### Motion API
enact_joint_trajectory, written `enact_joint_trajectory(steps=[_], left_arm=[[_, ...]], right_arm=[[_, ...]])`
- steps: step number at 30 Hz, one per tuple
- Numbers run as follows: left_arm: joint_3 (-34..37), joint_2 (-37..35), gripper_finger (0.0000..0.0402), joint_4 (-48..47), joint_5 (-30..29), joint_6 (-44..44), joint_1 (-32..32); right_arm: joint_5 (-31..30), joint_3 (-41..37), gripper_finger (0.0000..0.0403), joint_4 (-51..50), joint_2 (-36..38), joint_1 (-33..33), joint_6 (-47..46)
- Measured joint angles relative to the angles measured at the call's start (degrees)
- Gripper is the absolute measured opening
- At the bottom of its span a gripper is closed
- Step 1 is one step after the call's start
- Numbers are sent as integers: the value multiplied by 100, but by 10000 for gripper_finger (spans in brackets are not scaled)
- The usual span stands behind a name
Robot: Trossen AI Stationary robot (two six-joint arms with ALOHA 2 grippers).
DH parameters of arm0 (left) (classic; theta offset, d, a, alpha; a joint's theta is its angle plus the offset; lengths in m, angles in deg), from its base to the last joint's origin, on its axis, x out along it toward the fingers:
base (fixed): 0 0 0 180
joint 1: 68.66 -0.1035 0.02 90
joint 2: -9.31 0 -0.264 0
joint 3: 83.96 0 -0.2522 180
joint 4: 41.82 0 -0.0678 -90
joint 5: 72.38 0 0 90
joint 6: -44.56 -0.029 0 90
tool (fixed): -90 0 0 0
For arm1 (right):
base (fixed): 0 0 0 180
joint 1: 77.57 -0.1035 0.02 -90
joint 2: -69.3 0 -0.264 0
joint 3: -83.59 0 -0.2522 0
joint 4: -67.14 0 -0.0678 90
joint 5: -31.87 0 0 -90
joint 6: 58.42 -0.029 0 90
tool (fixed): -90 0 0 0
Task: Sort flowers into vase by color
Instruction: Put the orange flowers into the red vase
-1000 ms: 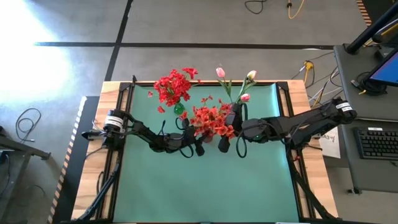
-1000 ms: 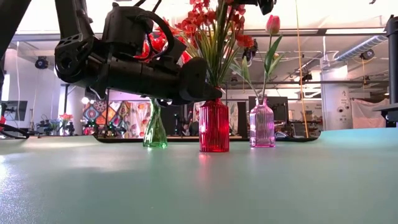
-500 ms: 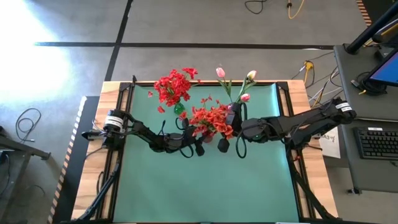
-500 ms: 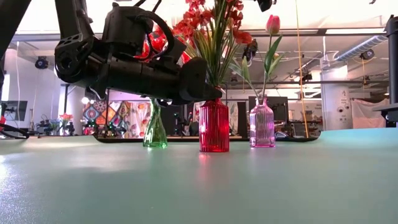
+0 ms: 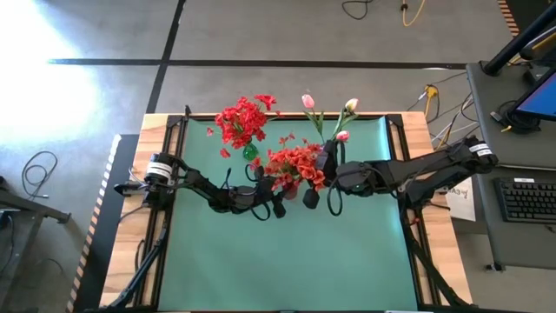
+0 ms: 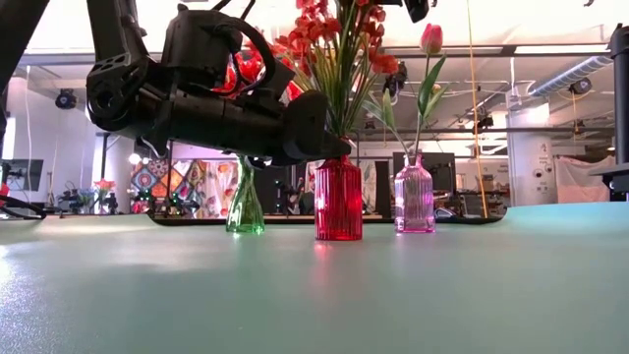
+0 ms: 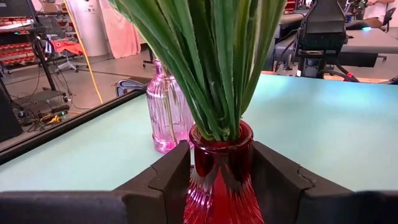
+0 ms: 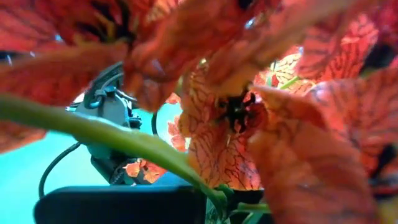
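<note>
Three vases are holding flowers; left gripper [image 7: 217, 180] is clasping the red vase [image 6: 338, 199], right gripper's [image 5: 320, 193] fingers unclear.

Three ribbed glass vases stand near the table's [image 5: 217, 261] far edge: green glass vase [image 6: 245, 208] leftmost, red glass vase [image 6: 339, 200] central, pink glass vase [image 6: 414, 198] rightmost.

Flowers [image 5: 296, 165] stand upright in three vases — red, orange-red, pink tulips.

No lettering, label, brand, number or sign can be read on the vases, but a pillar in the room behind bears a letter "A".
</note>
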Motion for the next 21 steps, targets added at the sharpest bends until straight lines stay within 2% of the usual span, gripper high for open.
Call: enact_joint_trajectory(steps=[13, 21], left_arm=[[0, 0, 140, 0, 4, 0, 0], [0, -1, 140, -14, 4, 1, 0]], right_arm=[[18, -5, 22, -15, -1, 73, -4], [52, 55, 22, 61, -283, 73, 39]])
